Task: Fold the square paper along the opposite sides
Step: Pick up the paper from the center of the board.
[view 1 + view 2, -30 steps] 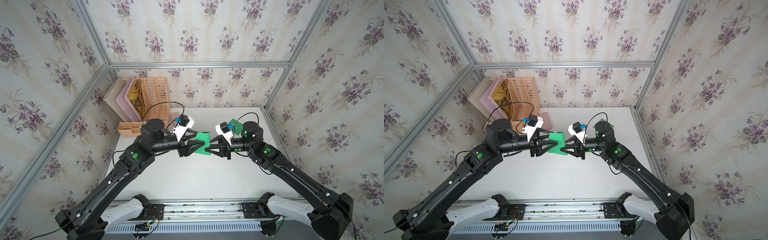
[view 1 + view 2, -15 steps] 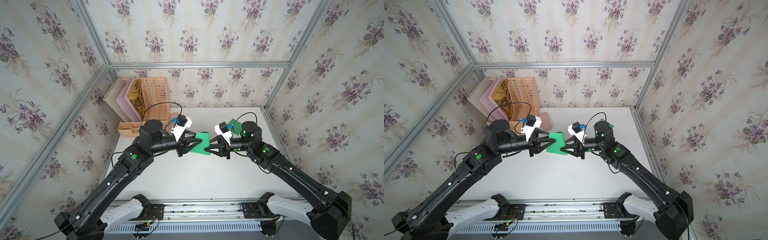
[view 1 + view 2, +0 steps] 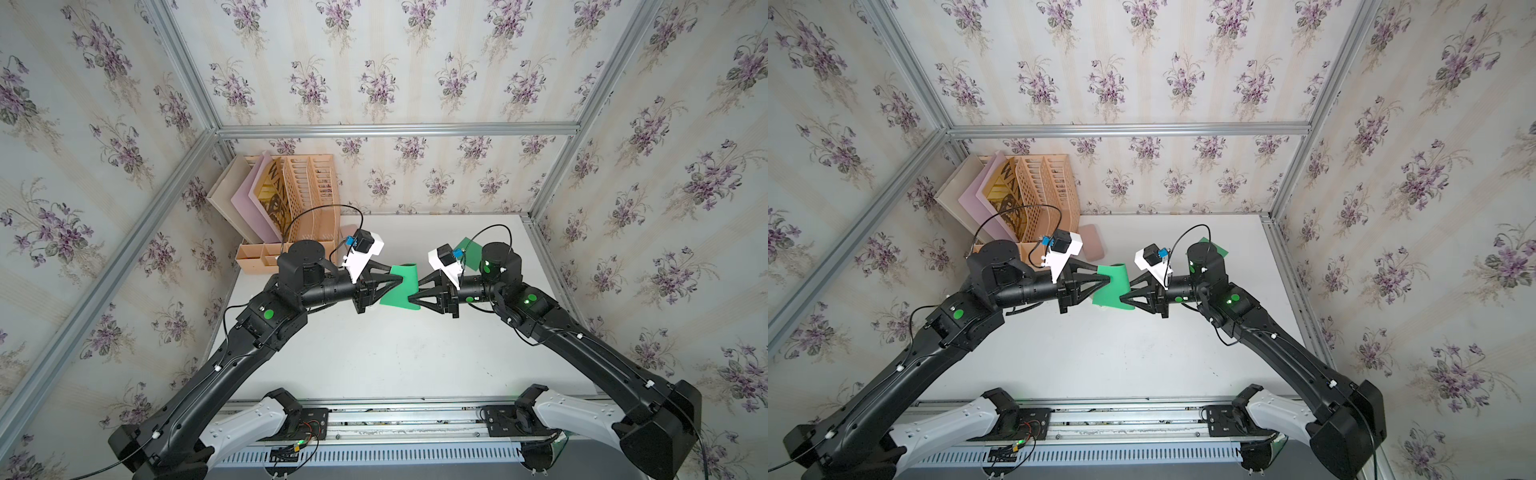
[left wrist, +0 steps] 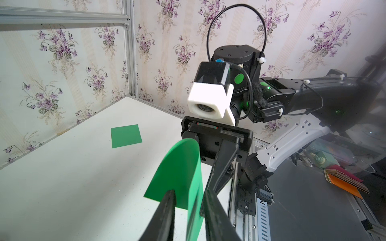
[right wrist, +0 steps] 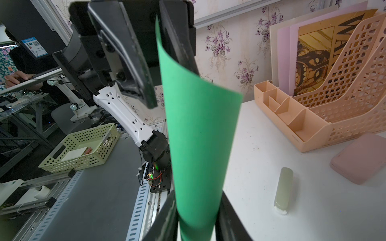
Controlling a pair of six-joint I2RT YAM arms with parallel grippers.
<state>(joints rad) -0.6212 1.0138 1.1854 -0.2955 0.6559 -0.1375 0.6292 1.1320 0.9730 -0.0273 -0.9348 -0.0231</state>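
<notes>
Both top views show the green paper (image 3: 400,291) up in the air over the middle of the white table (image 3: 374,357), bent into a curve. The left claw (image 3: 398,281) has its tips at the paper's left edge, and the right claw (image 3: 414,291) has its tips at the right edge. A second green square (image 3: 471,253) lies flat on the table, far and to the right, partly hidden by the right arm (image 3: 540,320). A peach file rack (image 3: 309,195) stands in the far left corner. In a top view a pink case (image 3: 1093,246) lies on the table just right of the rack.

In the left wrist view the green paper (image 4: 179,171) curls over like a hoop, and its edge sits between the two jaws of the left claw (image 4: 189,200). The jaws are only a little way apart, one on each side of the paper, and I cannot tell if they pinch it. The second green square (image 4: 126,136) lies flat, well apart from the held paper.

In the right wrist view the paper (image 5: 198,135) runs from the right claw across to the left claw. The right claw is closed on it, with a jaw pressed on each side of the bent sheet. At the left claw a thin gap shows between one jaw and the paper. A pale stick (image 5: 283,188) lies on the table near the pink case (image 5: 359,158).
</notes>
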